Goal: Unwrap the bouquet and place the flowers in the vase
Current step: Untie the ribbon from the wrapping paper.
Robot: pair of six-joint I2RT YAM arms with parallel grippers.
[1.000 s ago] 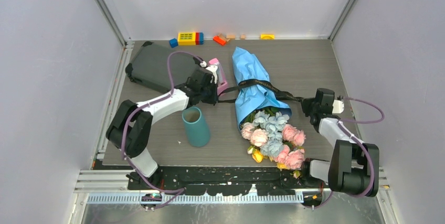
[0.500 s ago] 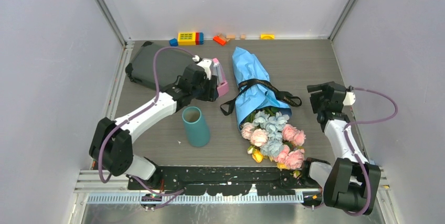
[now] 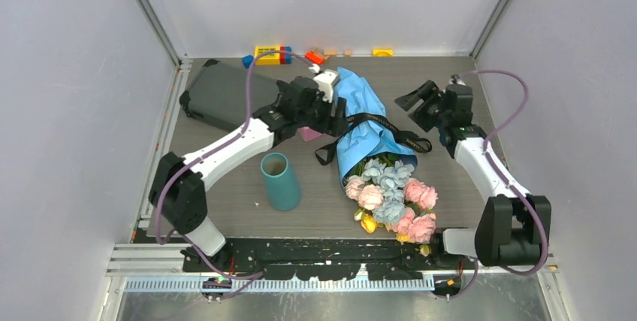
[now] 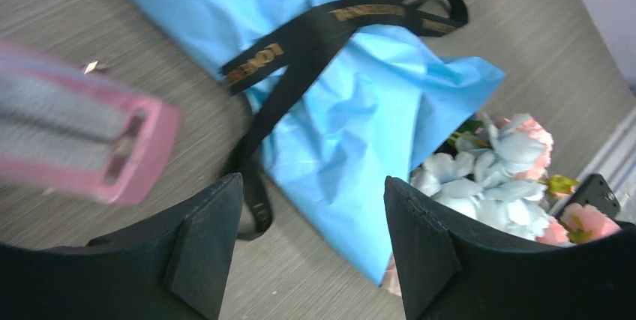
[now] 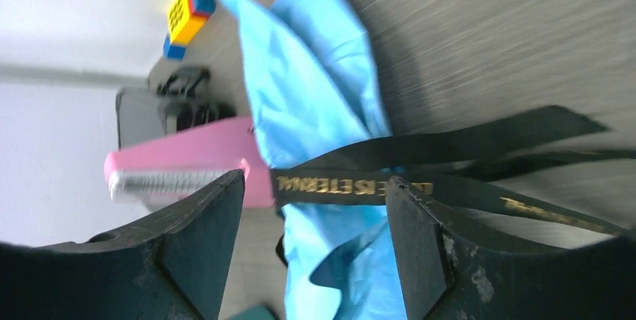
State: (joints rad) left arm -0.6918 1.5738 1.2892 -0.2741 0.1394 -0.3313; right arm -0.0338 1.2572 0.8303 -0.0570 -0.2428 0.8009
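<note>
Gripping state, left: left claw has its jaws apart and nothing between them.
Gripping state, right: right claw likewise spread, holding nothing.
Bouquet position: the bouquet lies flat between the two claws, just right of the left claw and left of the right claw.
Long axis: runs from the wrap's pointed end on the far side of both claws to the flowers on the near side, slanting slightly rightward.
Ribbon: black ribbon crosses the wrap square to that axis; loose tails trail off both sides. In the right wrist view it passes directly beneath the open jaws.
Nearer arm: the left claw is at the wrap's edge; the right stands a little apart, over the ribbon tails.
Judgement: the wrap is not yet off; either claw is placed to take ribbon or paper.
Vase: the vase stands upright, near side of the left claw, apart from the blooms.
Count: one bouquet, one vase, one ribbon; blooms overlap, number uncertain.
Other items: pink metronome just left of the left claw; several toy blocks beyond it.
</note>
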